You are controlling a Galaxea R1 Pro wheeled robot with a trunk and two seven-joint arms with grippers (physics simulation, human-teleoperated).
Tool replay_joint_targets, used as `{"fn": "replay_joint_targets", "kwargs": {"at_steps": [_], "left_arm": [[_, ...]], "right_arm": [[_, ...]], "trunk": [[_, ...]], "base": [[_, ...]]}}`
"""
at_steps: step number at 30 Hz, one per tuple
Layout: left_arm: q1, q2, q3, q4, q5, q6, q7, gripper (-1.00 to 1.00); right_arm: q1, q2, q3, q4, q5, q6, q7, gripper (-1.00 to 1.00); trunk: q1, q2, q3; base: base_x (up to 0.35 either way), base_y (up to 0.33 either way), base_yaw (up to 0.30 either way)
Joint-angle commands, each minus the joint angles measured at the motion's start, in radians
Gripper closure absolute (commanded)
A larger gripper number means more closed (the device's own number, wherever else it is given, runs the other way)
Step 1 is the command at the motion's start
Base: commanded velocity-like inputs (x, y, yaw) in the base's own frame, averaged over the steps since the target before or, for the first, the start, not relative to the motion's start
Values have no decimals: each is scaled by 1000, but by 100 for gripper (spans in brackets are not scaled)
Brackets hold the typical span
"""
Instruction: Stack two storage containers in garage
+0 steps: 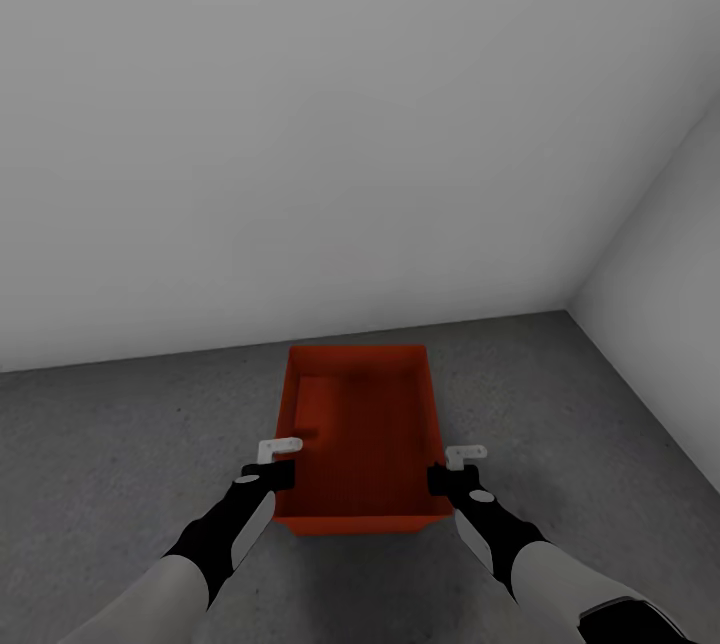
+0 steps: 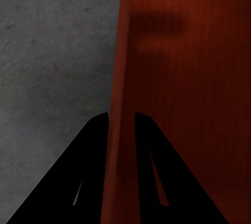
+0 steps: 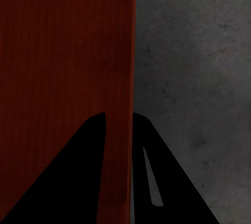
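I hold one orange-red storage container (image 1: 360, 444) between my two arms, above the dark concrete floor (image 1: 120, 444) of the garage, close to the corner where two pale grey walls (image 1: 300, 124) meet. The container is open-topped and level, its long axis pointing away from me toward the wall ahead.

My left gripper (image 1: 268, 476) is clamped on the container's left wall near the end closest to me. In the left wrist view the two black fingers (image 2: 94, 145) straddle the thin red wall (image 2: 121, 78), one finger outside and one inside, jaws closed on it.

My right gripper (image 1: 445, 479) is clamped on the right wall at the matching position. In the right wrist view its fingers (image 3: 94, 145) straddle the wall edge (image 3: 130, 51) in the same manner, jaws closed on it, with grey concrete (image 3: 193, 78) beyond.
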Motion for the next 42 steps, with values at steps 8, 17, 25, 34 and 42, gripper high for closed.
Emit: {"fn": "replay_joint_targets", "kwargs": {"at_steps": [8, 17, 25, 34, 42], "left_arm": [[-1, 2, 21, -5, -9, -47, 13, 100], [-1, 1, 21, -5, -9, -47, 13, 100], [-1, 2, 21, -5, -9, -47, 13, 100], [-1, 2, 21, -5, -9, -47, 13, 100], [-1, 1, 21, -5, -9, -47, 13, 100]], "right_arm": [[-1, -1, -13, 27, -13, -6, -7, 100], [-1, -1, -13, 27, -13, -6, -7, 100], [-1, -1, -13, 27, -13, -6, -7, 100], [-1, -1, -13, 27, -13, -6, -7, 100], [-1, -1, -13, 27, -13, -6, -7, 100]], "trunk": [[0, 0, -1], [34, -63, -29], [57, -105, -48], [57, -105, -48], [57, -105, -48]], "base": [[0, 0, 0], [0, 0, 0], [0, 0, 0], [0, 0, 0], [0, 0, 0]]}}
